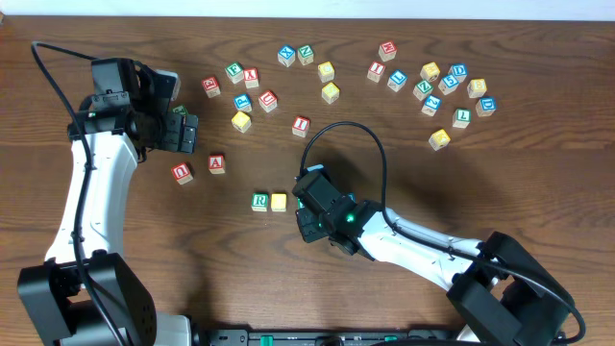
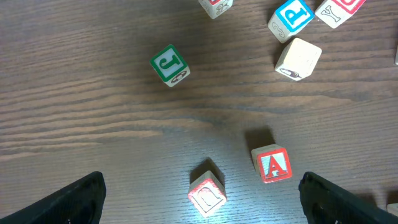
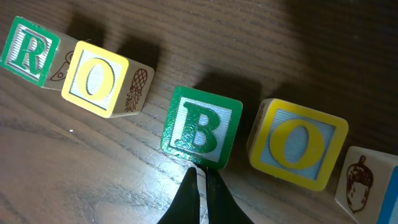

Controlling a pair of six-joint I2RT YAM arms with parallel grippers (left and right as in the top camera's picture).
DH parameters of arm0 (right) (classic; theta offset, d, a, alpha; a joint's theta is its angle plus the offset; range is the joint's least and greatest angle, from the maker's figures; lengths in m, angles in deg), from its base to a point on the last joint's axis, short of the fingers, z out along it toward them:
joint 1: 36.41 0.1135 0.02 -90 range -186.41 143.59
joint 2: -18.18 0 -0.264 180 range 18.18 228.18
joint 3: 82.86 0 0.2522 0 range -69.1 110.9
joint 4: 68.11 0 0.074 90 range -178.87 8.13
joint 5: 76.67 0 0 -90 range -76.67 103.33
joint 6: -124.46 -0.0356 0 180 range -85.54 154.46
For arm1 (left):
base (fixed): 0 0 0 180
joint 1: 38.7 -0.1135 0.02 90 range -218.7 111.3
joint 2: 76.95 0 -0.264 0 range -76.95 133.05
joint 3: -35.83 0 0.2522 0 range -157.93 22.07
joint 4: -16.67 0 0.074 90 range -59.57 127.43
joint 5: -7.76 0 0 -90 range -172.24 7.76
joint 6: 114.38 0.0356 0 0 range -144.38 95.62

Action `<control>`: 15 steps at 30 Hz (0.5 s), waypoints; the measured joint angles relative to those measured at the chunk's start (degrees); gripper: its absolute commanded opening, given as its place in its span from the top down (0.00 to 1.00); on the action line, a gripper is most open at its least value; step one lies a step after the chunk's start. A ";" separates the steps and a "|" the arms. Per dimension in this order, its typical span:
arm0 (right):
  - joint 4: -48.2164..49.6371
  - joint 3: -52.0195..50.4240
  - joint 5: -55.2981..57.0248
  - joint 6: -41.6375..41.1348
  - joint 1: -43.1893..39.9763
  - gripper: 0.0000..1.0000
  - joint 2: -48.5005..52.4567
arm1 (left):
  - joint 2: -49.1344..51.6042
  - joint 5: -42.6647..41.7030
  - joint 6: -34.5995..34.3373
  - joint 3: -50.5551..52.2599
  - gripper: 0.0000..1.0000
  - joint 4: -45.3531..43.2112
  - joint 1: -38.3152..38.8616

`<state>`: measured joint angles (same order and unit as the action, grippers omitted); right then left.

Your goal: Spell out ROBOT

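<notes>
In the right wrist view a row of cubes lies on the table: green-bordered R, yellow O, green-bordered B, and a second yellow O. A fifth cube at the right edge shows an acorn side and a blue edge; its letter is cut off. My right gripper is shut, its tip touching the B cube's near edge. From overhead only R and O show; the right gripper covers the others. My left gripper hangs open at far left.
Red-lettered U lies between the left fingers, with red A beside it and a green J cube farther off. Loose cubes are scattered along the back, in a left group and a right group. A red I cube lies mid-table.
</notes>
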<state>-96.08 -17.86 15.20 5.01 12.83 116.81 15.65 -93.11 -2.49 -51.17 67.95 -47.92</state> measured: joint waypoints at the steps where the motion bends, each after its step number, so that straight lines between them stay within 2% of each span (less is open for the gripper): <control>1: 0.00 0.00 0.00 0.00 0.00 0.99 0.00 | 0.00 0.02 0.00 0.00 0.03 0.00 0.00; 15: -1.16 0.00 -2.01 0.42 0.00 0.99 0.00 | 0.00 0.02 0.00 0.00 0.02 0.00 0.00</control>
<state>-97.24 -17.86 13.19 5.42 12.83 116.81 15.65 -93.09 -2.49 -51.17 67.95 -47.92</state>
